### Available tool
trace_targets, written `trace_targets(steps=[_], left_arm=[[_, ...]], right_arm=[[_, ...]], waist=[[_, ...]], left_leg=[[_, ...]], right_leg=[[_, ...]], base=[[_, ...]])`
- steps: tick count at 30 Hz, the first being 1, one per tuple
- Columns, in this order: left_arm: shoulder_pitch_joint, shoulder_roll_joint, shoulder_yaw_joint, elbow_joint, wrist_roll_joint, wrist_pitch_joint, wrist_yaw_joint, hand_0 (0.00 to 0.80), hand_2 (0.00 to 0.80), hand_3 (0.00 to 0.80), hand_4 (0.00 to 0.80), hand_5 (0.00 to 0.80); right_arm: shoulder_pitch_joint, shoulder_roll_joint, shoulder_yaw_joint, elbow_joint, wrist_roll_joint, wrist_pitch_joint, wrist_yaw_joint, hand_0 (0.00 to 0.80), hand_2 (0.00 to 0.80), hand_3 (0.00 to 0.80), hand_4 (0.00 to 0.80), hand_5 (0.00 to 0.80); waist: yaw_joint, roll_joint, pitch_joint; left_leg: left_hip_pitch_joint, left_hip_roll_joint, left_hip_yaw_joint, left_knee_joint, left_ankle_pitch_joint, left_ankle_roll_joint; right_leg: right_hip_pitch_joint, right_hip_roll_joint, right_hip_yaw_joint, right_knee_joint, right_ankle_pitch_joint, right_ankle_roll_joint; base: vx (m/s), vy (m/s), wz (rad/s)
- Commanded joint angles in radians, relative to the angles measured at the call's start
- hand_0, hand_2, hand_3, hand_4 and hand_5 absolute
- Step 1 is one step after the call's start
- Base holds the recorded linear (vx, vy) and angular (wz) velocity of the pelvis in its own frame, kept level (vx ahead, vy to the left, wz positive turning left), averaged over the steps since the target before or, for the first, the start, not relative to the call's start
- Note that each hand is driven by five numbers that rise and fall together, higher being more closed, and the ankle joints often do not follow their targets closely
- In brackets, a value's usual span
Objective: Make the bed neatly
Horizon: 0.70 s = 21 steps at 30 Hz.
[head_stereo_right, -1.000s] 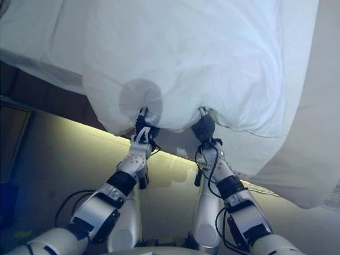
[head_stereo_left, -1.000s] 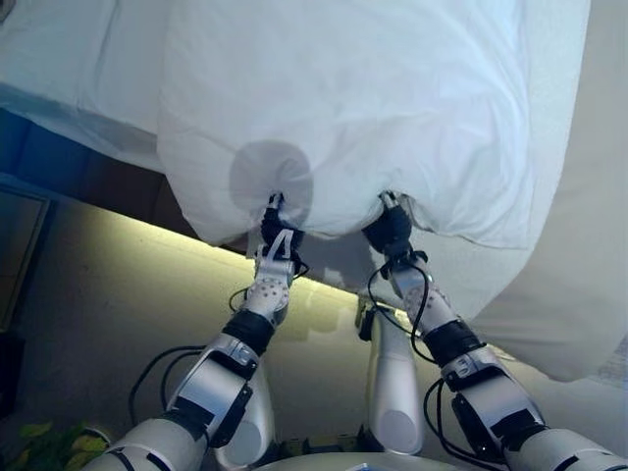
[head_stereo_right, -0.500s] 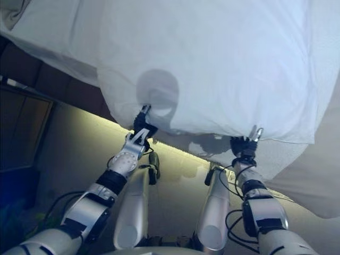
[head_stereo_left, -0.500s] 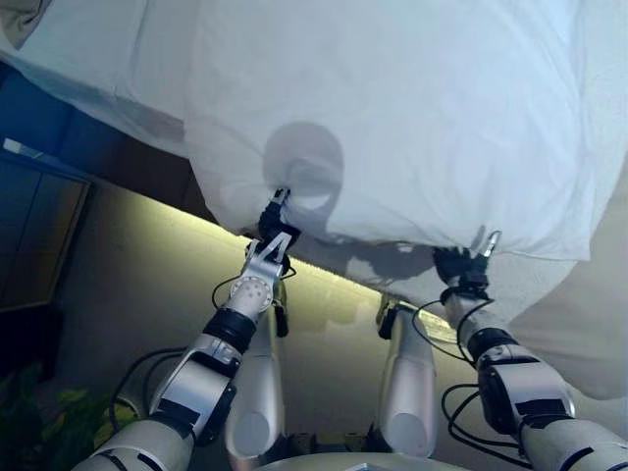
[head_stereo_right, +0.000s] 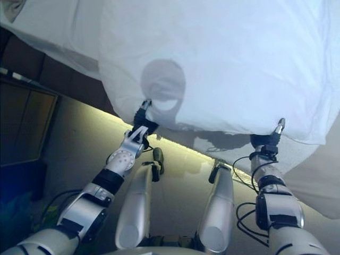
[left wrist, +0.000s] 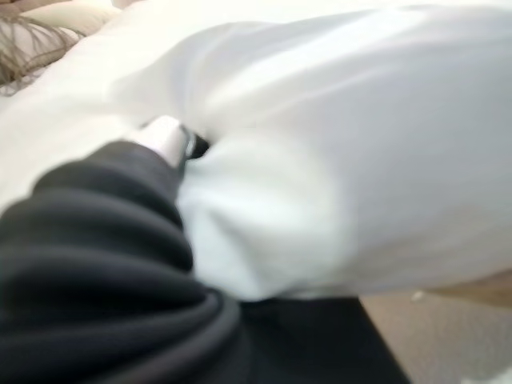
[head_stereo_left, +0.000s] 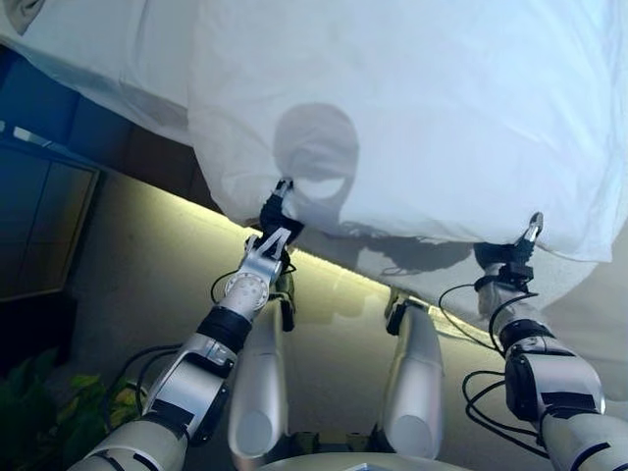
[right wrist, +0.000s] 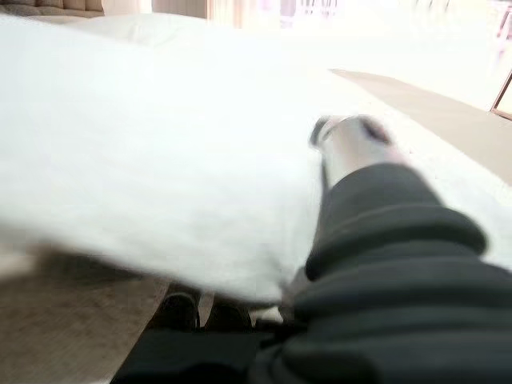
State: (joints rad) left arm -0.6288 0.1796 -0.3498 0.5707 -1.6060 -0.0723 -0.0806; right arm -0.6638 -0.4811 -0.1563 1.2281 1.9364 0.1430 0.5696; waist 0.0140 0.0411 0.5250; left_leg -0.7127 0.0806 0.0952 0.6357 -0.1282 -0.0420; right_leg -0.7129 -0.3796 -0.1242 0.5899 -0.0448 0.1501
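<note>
A large white fabric duvet (head_stereo_left: 412,108) is hanging over the near side of the white-sheeted bed (head_stereo_left: 88,49), its lower edge draping down toward the beige floor (head_stereo_left: 147,275). The left hand (head_stereo_left: 276,218) is pinching that lower edge near the duvet's left corner, fingers curled into the cloth (a round shadow sits on the fabric just above it). The right hand (head_stereo_left: 512,257) is closing on the same edge well apart from the left one, toward the duvet's right corner, with one finger sticking up against the cloth.
</note>
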Motion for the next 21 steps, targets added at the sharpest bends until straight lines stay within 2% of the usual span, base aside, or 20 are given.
trace_targets(steps=[1,6,10,15,17,19,21], left_arm=[[-0.019,0.026,0.009,-0.085,-0.037,-0.012,-0.067,0.8,0.8,0.8,0.8,0.8],[0.003,0.026,0.014,-0.073,-0.038,-0.011,-0.062,0.8,0.8,0.8,0.8,0.8],[0.015,0.008,0.028,-0.029,0.013,-0.008,-0.047,0.8,0.8,0.8,0.8,0.8],[-0.016,-0.031,0.049,0.074,0.064,-0.012,-0.028,0.8,0.8,0.8,0.8,0.8],[-0.027,-0.041,0.066,0.114,0.073,-0.011,-0.006,0.8,0.8,0.8,0.8,0.8],[-0.03,-0.039,0.076,0.137,0.101,-0.016,0.026,0.8,0.8,0.8,0.8,0.8],[-0.033,-0.018,0.087,0.164,0.144,-0.018,0.064,0.8,0.8,0.8,0.8,0.8]], right_arm=[[-0.008,-0.073,-0.063,-0.003,0.036,0.003,0.042,0.8,0.8,0.8,0.8,0.8],[0.036,-0.053,-0.052,-0.003,0.006,0.018,0.052,0.8,0.8,0.8,0.8,0.8],[0.079,-0.005,-0.037,-0.027,-0.023,0.03,0.075,0.8,0.8,0.8,0.8,0.8],[0.071,0.045,0.015,-0.068,-0.098,0.004,0.06,0.8,0.8,0.8,0.8,0.8],[0.06,0.062,0.033,-0.079,-0.135,0.002,0.029,0.8,0.8,0.8,0.8,0.8],[0.068,0.101,0.054,-0.101,-0.156,-0.002,0.014,0.8,0.8,0.8,0.8,0.8],[0.09,0.15,0.09,-0.145,-0.144,-0.005,-0.013,0.8,0.8,0.8,0.8,0.8]], waist=[[0.003,0.034,-0.028],[-0.001,0.026,-0.04],[-0.003,0.005,-0.058],[-0.018,-0.004,-0.086],[-0.028,0.003,-0.105],[-0.033,0.009,-0.118],[-0.025,0.016,-0.126]], left_leg=[[-0.026,0.031,-0.057,0.004,0.052,-0.066],[0.004,0.027,-0.061,-0.018,0.059,-0.071],[0.044,0.018,-0.066,-0.028,0.046,-0.072],[0.085,-0.008,-0.051,-0.01,0.003,-0.058],[0.118,-0.028,-0.035,-0.021,-0.011,-0.049],[0.164,-0.038,-0.003,-0.062,-0.006,-0.037],[0.205,-0.034,0.029,-0.124,0.026,-0.012]], right_leg=[[0.03,-0.04,0.018,-0.084,0.132,0.072],[0.07,-0.036,0.011,-0.114,0.135,0.071],[0.126,-0.043,0.014,-0.158,0.152,0.068],[0.179,-0.089,0.043,-0.233,0.205,0.074],[0.208,-0.11,0.061,-0.278,0.24,0.076],[0.232,-0.112,0.049,-0.293,0.256,0.072],[0.236,-0.076,0.019,-0.208,0.201,0.051]], base=[[0.0,0.0,0.0],[0.025,0.054,0.03],[0.049,0.091,0.03],[0.042,0.203,-0.03],[0.09,0.26,-0.06],[0.079,0.262,-0.13],[0.01,0.262,-0.22]])
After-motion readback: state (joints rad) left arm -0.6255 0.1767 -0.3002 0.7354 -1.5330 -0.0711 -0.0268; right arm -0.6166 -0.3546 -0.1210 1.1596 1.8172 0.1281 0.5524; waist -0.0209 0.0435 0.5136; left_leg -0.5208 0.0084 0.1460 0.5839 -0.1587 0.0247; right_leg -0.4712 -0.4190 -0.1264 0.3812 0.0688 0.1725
